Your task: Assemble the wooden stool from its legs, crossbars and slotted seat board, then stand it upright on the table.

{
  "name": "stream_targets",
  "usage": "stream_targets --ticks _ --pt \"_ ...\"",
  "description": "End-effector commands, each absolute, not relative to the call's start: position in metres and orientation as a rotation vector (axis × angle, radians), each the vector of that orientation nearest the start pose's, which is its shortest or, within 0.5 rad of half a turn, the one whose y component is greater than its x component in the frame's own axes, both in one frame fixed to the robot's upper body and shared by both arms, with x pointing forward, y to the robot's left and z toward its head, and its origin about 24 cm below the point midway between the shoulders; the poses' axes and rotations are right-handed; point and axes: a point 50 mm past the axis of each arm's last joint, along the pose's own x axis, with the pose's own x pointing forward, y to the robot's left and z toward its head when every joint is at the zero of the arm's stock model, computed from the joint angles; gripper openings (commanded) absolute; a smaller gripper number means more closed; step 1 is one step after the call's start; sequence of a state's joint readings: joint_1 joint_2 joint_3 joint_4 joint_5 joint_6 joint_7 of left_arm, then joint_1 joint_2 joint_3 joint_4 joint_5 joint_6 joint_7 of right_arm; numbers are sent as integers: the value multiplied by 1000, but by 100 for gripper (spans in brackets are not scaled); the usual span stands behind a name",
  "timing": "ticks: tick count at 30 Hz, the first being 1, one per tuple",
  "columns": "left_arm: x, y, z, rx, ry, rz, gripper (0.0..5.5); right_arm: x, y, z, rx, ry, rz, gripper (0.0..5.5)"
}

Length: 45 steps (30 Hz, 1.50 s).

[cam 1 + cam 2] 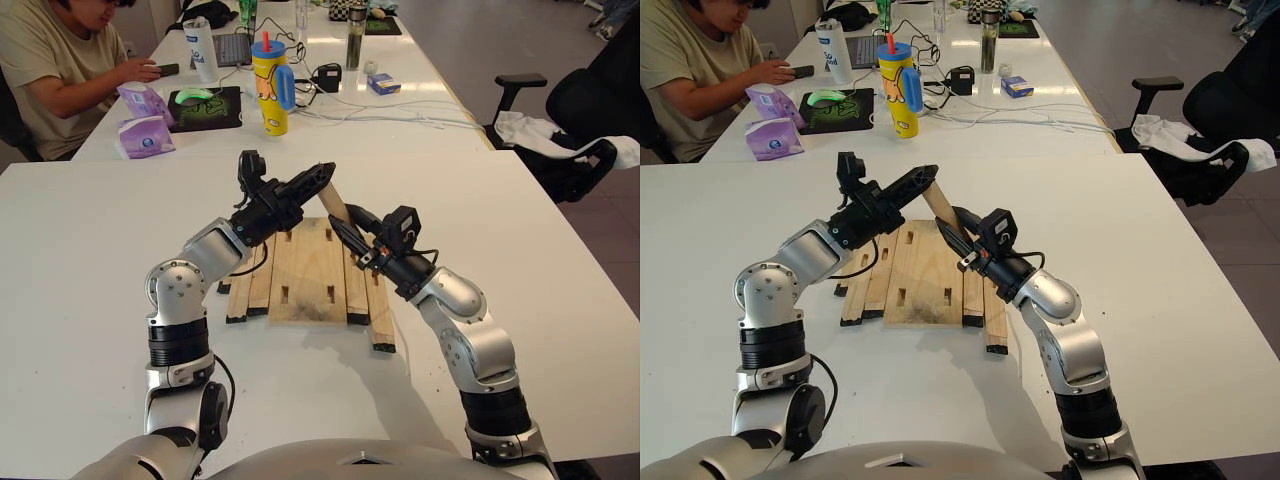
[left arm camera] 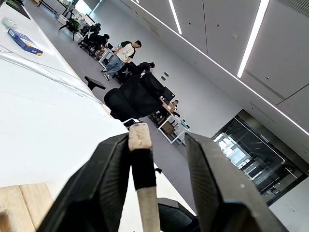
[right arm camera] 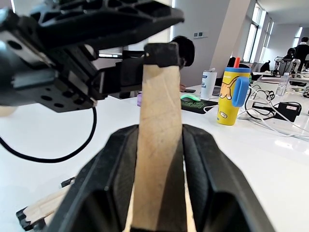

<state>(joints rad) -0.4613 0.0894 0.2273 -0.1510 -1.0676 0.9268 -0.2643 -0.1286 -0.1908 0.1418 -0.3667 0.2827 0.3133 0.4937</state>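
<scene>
**Two claws on one leg, above the seat board**

Head camera: The left claw [image 1: 318, 180] and the right claw [image 1: 340, 228] meet over the middle of the white table [image 1: 90, 250]. A wooden leg [image 1: 335, 205] runs slanted between them. Its upper end sits at the left claw's tips and its lower part goes into the right claw. Directly beneath both claws the slotted seat board [image 1: 305, 275] lies flat on the table. Loose wooden bars lie against the board, some on the left claw's side [image 1: 240, 295] and two on the right claw's side [image 1: 381, 315]. Whether the leg's lower end touches the board cannot be told. Well beyond the claws a yellow cup [image 1: 270, 90] stands on a second table.

Left wrist camera: The leg's pale end [image 2: 140, 137] rises between the left claw's two fingers. It lies against one finger [image 2: 106, 183]. The other finger [image 2: 217, 183] stands off from it with a clear gap, so this claw is spread and not clamped. Pale wood [image 2: 24, 203] shows under the claw; which piece it is cannot be told.

Right wrist camera: The right claw pinches the leg [image 3: 159, 145], with a finger [image 3: 120, 179] pressed on each flank. The leg runs away from this claw to the left claw [image 3: 164, 53], where black tape wraps its far end.
</scene>
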Motion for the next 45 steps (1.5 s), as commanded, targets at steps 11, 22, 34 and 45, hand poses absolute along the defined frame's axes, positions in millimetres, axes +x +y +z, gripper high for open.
stream_targets --ticks 11,22,34,45 --pt "287 118 148 -803 186 -835 45 249 -104 128 -22 -149 752 132" --pt "281 165 158 -617 -39 -398 44 260 -129 94 24 88 609 197" --pt "273 182 99 -627 -62 1 44 276 -143 92 89 123 481 197" --pt "269 184 74 -608 -11 79 44 279 -141 92 85 143 506 197"
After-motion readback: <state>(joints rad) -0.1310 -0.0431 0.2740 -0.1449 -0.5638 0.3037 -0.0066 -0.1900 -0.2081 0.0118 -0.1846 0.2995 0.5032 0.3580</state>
